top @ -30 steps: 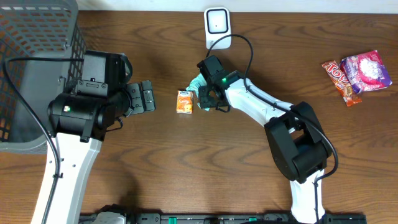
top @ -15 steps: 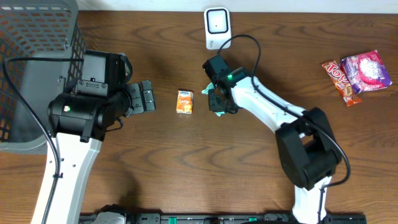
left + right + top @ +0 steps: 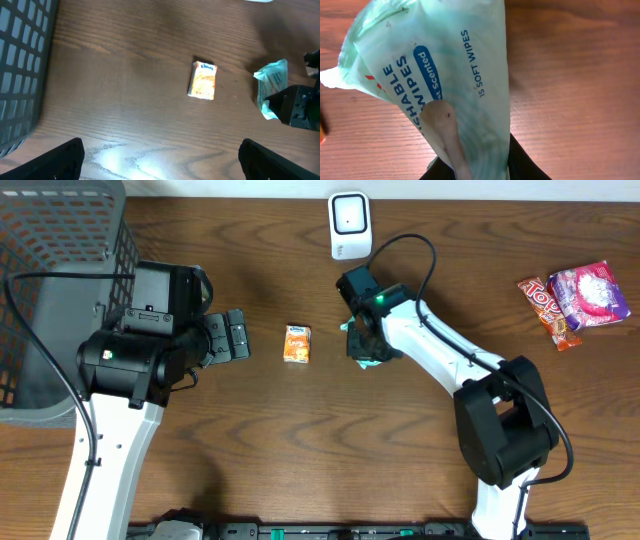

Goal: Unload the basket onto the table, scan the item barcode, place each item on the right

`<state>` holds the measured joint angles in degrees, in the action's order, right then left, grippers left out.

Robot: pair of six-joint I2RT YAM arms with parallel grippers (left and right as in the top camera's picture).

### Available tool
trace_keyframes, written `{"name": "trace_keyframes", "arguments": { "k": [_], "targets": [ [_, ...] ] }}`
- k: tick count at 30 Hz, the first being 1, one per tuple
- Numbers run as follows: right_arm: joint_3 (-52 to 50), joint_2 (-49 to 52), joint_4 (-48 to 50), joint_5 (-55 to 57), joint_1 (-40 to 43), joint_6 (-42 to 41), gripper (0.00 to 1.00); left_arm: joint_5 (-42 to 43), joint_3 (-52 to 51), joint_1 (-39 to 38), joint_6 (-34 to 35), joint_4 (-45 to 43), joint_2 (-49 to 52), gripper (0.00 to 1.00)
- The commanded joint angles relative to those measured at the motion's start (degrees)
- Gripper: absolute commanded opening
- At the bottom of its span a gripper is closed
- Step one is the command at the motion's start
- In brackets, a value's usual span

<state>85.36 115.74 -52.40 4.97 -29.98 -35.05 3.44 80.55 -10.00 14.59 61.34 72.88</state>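
Right claw is pinched on the wipes pack, gripping one narrow end. The wrist view shows the pale green film bunched between the dark fingers at the bottom edge, with the printed face ("15 SOFT WIPES") turned to the camera. No barcode shows on that face, so it's probably on the far side, but can't confirm.

The pack sits mid-bench, just below the white scanner at the back edge and near it, not yet in front of its window. Can't tell whether the pack is clear of the bench or brushing it. Holding it by the end leaves most of the flat surface free to show to the scanner, which likely explains the grip.

Left claw is spread wide with nothing in it. It hovers beside the wire basket, pointed toward the small orange tissue pack lying flat and alone on the bench. It looks parked, ready to receive or drop into the basket.

Two snack packets lie together at the right edge, likely waiting their turn.

Step in hand: carry the pack up to the scanner with the barcode side facing it. Risk: soft film may crease or sag and hide the code.
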Motion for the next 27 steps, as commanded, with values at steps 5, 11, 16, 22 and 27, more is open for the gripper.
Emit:
{"name": "trace_keyframes", "arguments": {
  "k": [5, 11, 16, 22, 27],
  "targets": [
    [0.02, -1.29, -2.69, 4.00, 2.19, -8.70, 0.10, -0.72, -0.09, 0.07, -0.33, 0.13, 0.11, 0.98],
    [-0.46, -1.29, -2.95, 3.98, 2.14, -8.66, 0.16, -0.72, -0.09, 0.07, -0.33, 0.13, 0.11, 0.98],
    [-1.05, -1.25, -2.84, 4.00, 2.12, -8.66, 0.24, -0.72, -0.09, 0.07, -0.33, 0.13, 0.11, 0.98],
    [-1.18, -1.25, -2.73, 4.00, 2.14, -8.66, 0.31, -0.72, -0.09, 0.07, -0.33, 0.13, 0.11, 0.98],
    [-1.18, -1.25, -2.89, 3.96, 2.14, -8.63, 0.50, -0.72, -0.09, 0.07, -0.33, 0.13, 0.11, 0.98]
  ]
}}
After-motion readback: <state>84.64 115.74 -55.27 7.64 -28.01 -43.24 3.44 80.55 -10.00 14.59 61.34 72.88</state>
